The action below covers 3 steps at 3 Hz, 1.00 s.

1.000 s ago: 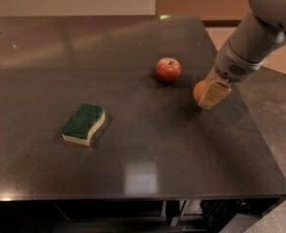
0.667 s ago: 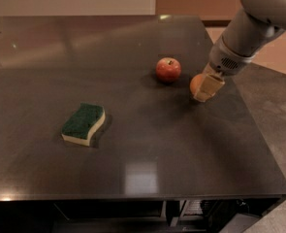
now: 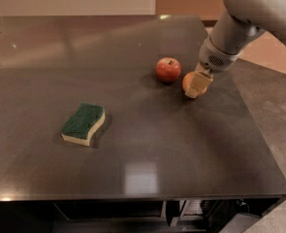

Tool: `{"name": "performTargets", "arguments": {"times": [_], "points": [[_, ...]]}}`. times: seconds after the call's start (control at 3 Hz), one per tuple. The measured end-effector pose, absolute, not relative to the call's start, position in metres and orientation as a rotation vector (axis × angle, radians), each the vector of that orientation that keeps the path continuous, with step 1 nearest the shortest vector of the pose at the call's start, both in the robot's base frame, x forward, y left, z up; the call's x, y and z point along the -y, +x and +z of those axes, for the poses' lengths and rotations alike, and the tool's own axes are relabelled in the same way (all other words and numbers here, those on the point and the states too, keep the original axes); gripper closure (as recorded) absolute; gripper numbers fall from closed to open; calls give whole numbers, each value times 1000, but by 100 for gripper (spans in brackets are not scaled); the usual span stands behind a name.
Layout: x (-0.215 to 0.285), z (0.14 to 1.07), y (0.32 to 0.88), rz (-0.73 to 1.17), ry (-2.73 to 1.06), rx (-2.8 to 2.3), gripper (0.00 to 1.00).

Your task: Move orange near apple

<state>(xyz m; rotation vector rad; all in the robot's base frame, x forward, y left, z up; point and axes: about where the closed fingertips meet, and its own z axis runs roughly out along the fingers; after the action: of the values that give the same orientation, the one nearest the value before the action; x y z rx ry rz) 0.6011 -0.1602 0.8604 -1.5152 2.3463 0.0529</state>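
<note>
Orange (image 3: 187, 80), clasped in the hand (image 3: 195, 88), has travelled left across the counter (image 3: 133, 140) over the last second. It now sits low, just right of the apple (image 3: 168, 70), with a narrow gap between them. Beyond it, the apple has not moved. Placement looks achieved; only letting go seems left.

- Orange (image 3: 186, 80): right part hidden behind my gripper (image 3: 196, 87), which clasps it just beside the apple (image 3: 168, 70).
- My arm (image 3: 239, 18): cut off at top and right edges.
- Table (image 3: 147, 130): left side cut off.
</note>
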Motion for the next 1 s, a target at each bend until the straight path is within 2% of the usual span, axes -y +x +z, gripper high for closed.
{"name": "performTargets", "arguments": {"times": [0.33, 1.0], "points": [[155, 854, 610, 69, -1498, -2363, 82], [153, 845, 616, 72, -1472, -2369, 36]]}}
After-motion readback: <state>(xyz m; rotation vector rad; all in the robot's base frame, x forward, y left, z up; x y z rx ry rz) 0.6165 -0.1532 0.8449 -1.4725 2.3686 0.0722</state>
